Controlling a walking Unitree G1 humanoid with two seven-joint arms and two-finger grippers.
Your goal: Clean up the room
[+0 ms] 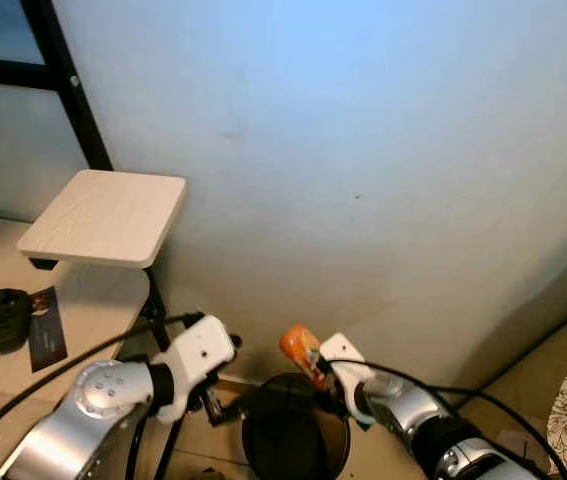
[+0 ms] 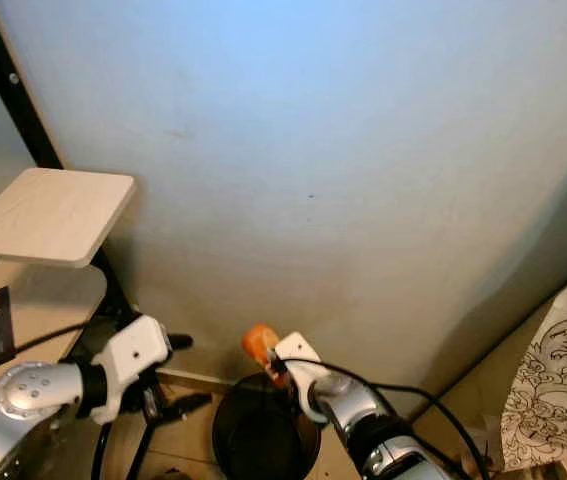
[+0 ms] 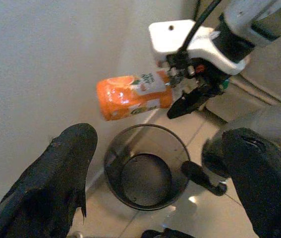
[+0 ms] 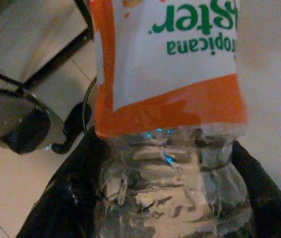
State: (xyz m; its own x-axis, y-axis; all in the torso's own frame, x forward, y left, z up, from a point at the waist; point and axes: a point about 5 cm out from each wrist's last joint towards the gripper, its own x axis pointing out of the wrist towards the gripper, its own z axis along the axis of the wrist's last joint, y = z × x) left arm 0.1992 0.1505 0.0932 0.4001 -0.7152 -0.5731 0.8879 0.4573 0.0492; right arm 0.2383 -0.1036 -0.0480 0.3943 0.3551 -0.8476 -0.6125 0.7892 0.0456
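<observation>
The right gripper is pinching an orange-labelled plastic bottle by its clear end, and holds it in the air just above the rim of the black waste bin by the wall. The bottle's long axis slants upward from the gripper, so I think a simple release would let it fall inside. The left gripper waits beside the bin with fingers spread, holding nothing.

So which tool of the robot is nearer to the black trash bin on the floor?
The right. The right tool holds the orange bottle just over the trash bin, by its rim next to the wall. The left tool is open and sits off to the bin's left side.
</observation>
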